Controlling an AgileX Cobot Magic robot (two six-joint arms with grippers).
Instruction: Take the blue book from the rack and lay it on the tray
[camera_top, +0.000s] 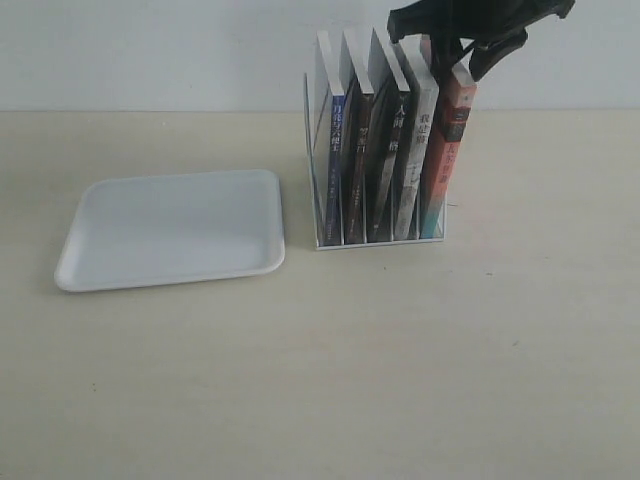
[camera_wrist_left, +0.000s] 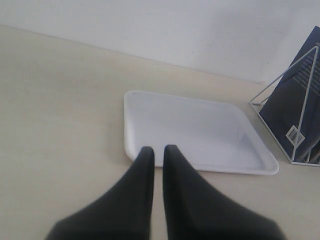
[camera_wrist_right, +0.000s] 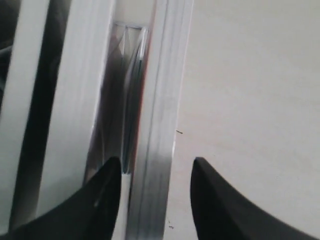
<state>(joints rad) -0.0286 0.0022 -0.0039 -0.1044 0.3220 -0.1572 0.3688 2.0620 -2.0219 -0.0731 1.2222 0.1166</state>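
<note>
Beige bench (camera_top: 400, 350), white wall behind. Right claw (camera_wrist_right: 156, 167) partly open, fingers astride top edge of red-orange-spined book (camera_top: 448, 150), not gripping. Left claw (camera_wrist_left: 158, 150) nearly closed, empty, above bench near tray (camera_top: 170, 225). Blue book (camera_top: 335, 160) standing in rack (camera_top: 380, 243), slot nearest tray, far end from right claw.

Right pincer (camera_top: 458, 64) over red-orange-spined book (camera_top: 447, 150) (rightmost of five).

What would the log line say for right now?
right hand: open over red-orange-spined paperback book | dark blue paperback book: in white wire rack | flat white rectangular tray: empty | left hand: shut
</note>
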